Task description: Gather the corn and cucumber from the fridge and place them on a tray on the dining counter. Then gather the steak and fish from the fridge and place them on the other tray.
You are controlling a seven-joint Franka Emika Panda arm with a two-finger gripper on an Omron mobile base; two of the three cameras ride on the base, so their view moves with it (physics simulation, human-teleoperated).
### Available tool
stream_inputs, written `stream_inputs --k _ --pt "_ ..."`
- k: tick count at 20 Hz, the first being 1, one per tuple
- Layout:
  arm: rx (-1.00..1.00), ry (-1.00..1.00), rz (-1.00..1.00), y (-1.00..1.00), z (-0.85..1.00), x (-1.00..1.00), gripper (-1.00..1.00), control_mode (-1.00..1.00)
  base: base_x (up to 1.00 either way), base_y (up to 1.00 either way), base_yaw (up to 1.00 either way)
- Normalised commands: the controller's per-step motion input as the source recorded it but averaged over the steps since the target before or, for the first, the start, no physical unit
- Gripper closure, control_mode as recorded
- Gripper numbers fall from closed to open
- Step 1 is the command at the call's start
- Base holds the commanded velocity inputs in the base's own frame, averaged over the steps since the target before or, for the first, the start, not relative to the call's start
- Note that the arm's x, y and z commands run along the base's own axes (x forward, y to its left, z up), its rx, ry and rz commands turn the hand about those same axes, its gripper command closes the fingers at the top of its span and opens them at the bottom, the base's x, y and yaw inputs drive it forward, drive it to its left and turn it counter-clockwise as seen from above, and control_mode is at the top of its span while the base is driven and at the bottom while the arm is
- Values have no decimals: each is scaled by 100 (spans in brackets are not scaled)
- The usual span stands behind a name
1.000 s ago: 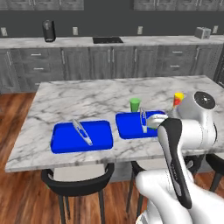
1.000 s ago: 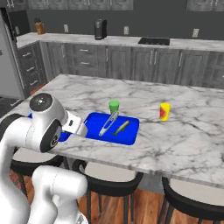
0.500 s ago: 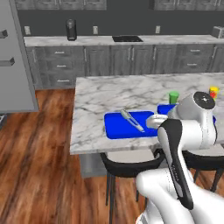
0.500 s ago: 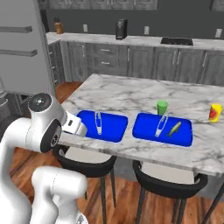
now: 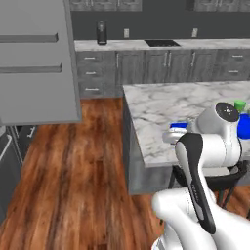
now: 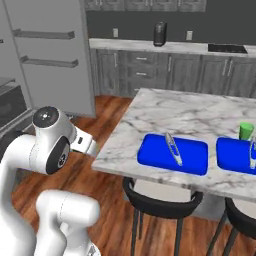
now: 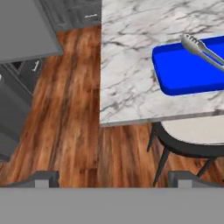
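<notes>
The dining counter with its white marble top carries two blue trays. The nearer tray holds metal tongs, and the hand view shows that tray too. The other tray is cut off at the right edge. My gripper is open and holds nothing, hovering over the wood floor just off the counter's left end. The grey fridge stands at the left with shelf bars showing. Corn, cucumber, steak and fish are out of view.
A green cup stands behind the far tray. Dark round stools sit along the counter's near side. The dark-grey cabinet run with a black cylinder lines the back wall. Wood floor lies open between fridge and counter.
The base has swung left, so the whole scene slid right: the counter and trays moved toward the right edge and the fridge came into view. The gripper stays open.
</notes>
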Motion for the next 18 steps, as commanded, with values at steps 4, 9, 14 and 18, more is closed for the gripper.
stream_inputs --k 4,9,14,18 --pt "0 0 0 0 0 0 -100 100 0 93 0" --pt "0 0 0 0 0 0 -100 100 7 99 0" --pt "0 0 0 0 0 0 -100 100 44 78 4" --pt "0 0 0 0 0 0 -100 100 82 48 28"
